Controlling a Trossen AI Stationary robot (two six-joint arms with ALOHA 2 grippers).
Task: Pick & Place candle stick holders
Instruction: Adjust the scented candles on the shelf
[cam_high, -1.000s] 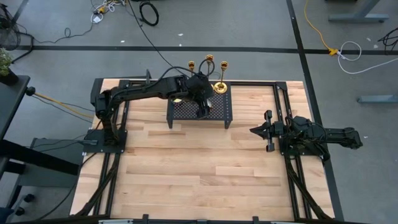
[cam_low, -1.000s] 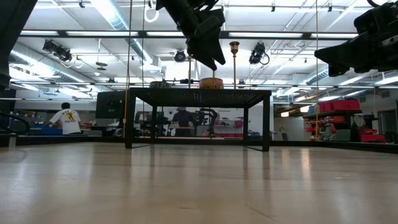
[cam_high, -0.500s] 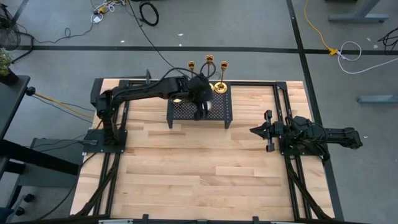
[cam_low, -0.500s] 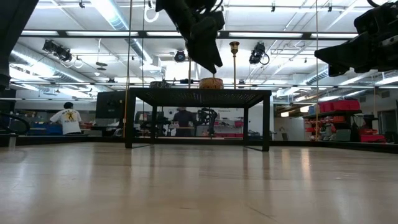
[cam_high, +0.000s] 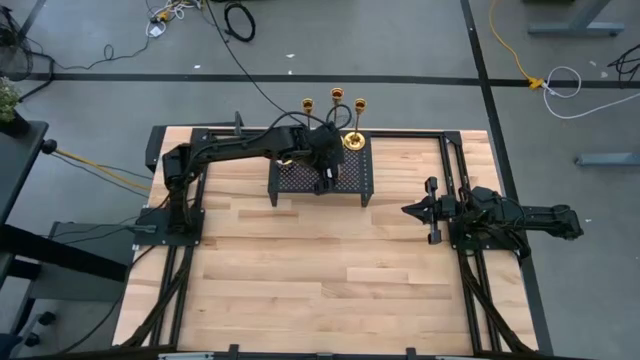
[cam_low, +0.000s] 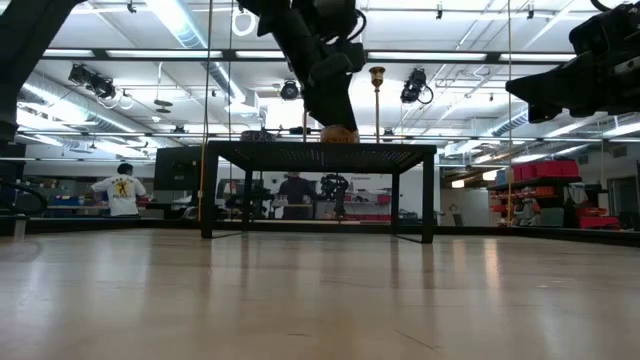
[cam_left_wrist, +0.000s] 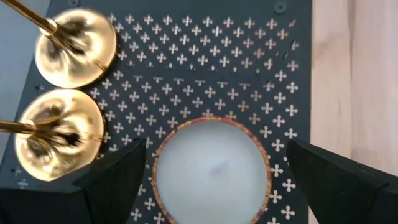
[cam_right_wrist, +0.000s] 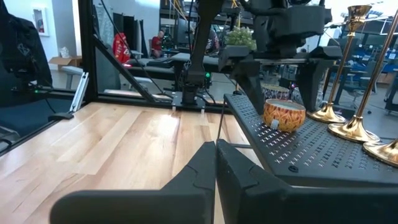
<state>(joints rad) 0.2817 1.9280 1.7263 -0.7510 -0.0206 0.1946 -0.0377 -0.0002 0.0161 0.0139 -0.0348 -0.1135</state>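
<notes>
Candlesticks (cam_left_wrist: 73, 48) — shiny brass, flared bases | rack (cam_left_wrist: 261, 68) — black perforated metal

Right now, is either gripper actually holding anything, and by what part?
Nothing is held. The left gripper is open above the candle on the black rack, fingers either side, not touching. The right gripper waits shut and empty.

Left arm stretches toward the upper centre of the high view, its gripper (cam_high: 327, 176) spread wide; right gripper (cam_high: 412, 210) rests closed at centre right.
</notes>
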